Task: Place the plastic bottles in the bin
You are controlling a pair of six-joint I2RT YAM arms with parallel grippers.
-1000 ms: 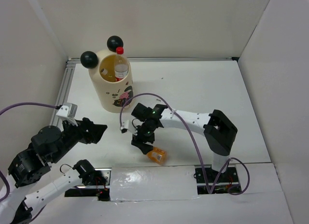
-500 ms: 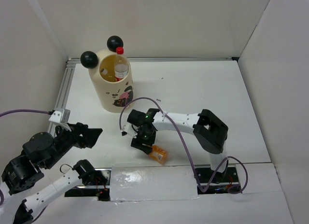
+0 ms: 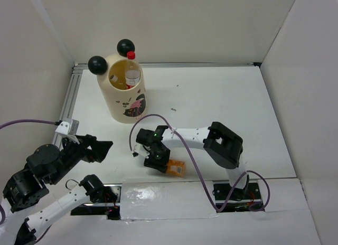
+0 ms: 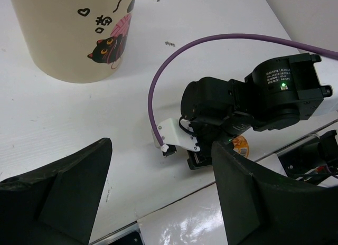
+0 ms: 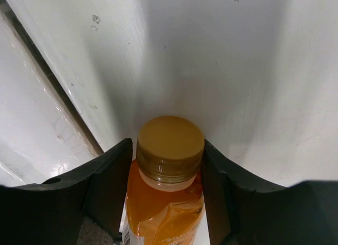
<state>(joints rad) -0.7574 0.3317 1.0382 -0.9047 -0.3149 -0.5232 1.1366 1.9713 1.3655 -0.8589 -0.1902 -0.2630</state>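
A short orange bottle (image 3: 177,168) lies on its side on the white table near the front edge. My right gripper (image 3: 161,163) has dropped over it, and in the right wrist view both black fingers press the sides of the orange bottle (image 5: 166,192) just below its cap, the gripper (image 5: 168,150) shut on it. The cream-yellow bin (image 3: 124,94) with two black ball ears stands at the back left, with a red-capped clear bottle (image 3: 132,71) upright inside. My left gripper (image 3: 103,148) hangs open and empty to the left, facing the right gripper (image 4: 203,158) and the bin (image 4: 68,39).
An aluminium rail (image 3: 71,92) runs along the table's left edge, and white walls close in three sides. A glossy white strip (image 3: 158,195) covers the near edge just in front of the orange bottle. The right arm's purple cable (image 3: 158,105) loops above the table.
My right gripper has moved down toward the front edge over the orange bottle and its fingers have narrowed onto it. My left arm pulled back left, then held still.
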